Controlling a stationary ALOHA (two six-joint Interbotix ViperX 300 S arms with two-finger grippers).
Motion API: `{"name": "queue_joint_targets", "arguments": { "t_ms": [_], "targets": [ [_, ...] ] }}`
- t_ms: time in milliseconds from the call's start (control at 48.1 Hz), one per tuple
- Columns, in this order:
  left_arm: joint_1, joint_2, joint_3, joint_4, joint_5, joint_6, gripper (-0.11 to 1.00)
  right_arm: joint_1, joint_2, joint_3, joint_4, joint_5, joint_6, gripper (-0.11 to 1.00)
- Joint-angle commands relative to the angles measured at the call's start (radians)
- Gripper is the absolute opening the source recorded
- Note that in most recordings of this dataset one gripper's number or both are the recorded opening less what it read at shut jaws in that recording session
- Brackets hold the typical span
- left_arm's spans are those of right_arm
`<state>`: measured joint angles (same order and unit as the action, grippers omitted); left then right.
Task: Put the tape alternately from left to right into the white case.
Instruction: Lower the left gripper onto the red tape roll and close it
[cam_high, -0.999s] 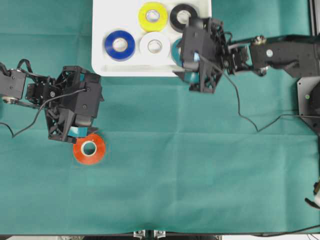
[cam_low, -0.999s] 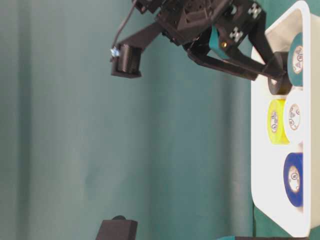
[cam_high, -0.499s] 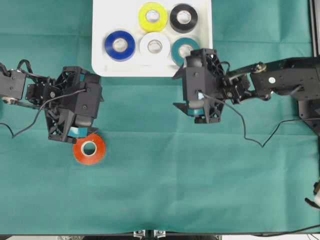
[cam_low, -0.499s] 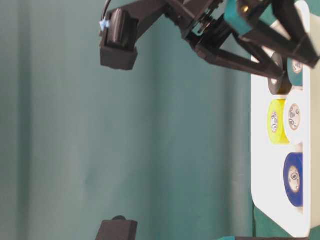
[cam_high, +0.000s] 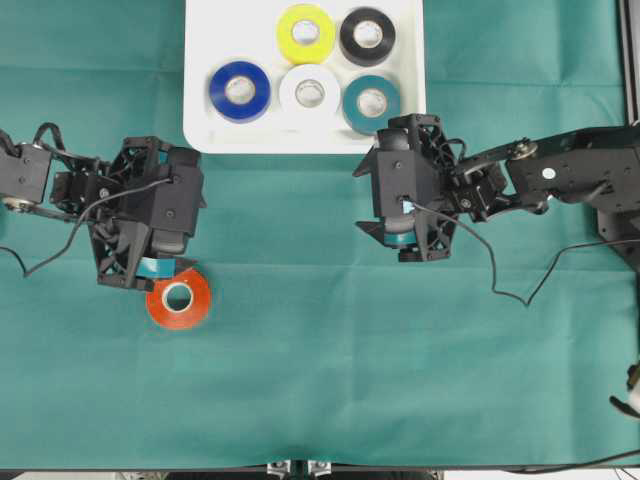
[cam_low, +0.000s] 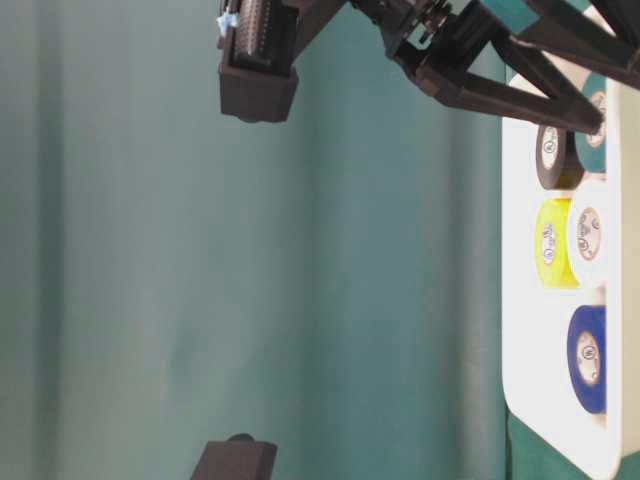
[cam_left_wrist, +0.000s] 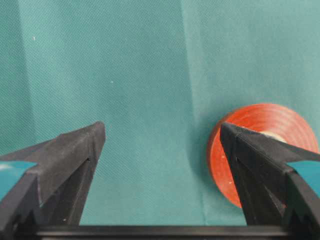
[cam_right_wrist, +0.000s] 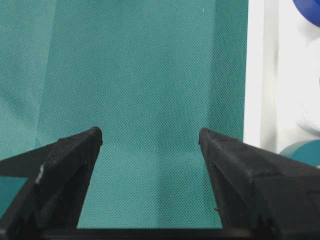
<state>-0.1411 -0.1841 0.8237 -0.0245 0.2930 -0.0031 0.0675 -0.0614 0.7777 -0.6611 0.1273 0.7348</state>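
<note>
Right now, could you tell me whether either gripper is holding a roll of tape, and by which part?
Neither. The left gripper is open beside the orange roll; the right gripper is open over bare cloth.

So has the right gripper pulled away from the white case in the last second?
Yes. In the overhead view the right gripper has backed off the white case, down the picture onto the green cloth, leaving the teal roll inside.

Robotics lab test station. Evidence: a desk (cam_high: 320, 400) fully covered in green cloth, two black robot arms with loose cabling mounted at opposite sides, and sorted tape rolls staged in a white case (cam_high: 200, 125).
</note>
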Motion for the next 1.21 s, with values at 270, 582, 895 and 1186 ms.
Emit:
{"name": "queue_joint_targets", "arguments": {
  "t_ms": [270,582,895,1186],
  "targets": [
    [-0.064,-0.011,-0.014,-0.003,0.002,-0.086,0.53,0.002,-0.021,-0.011,0.002,-0.006,0.000,0.84],
    [-0.101,-0.011,0.020,-0.003,0.011,-0.272,0.53,0.002,-0.023,-0.014,0.002,-0.006,0.000,0.84],
    [-0.107,-0.008,0.055,-0.005,0.005,-0.364,0.53,0.002,-0.023,-0.014,0.002,-0.006,0.000,0.84],
    [-0.110,-0.006,0.051,-0.003,0.003,-0.365,0.53,0.002,-0.023,-0.011,0.002,-0.006,0.000,0.84]
  ]
}}
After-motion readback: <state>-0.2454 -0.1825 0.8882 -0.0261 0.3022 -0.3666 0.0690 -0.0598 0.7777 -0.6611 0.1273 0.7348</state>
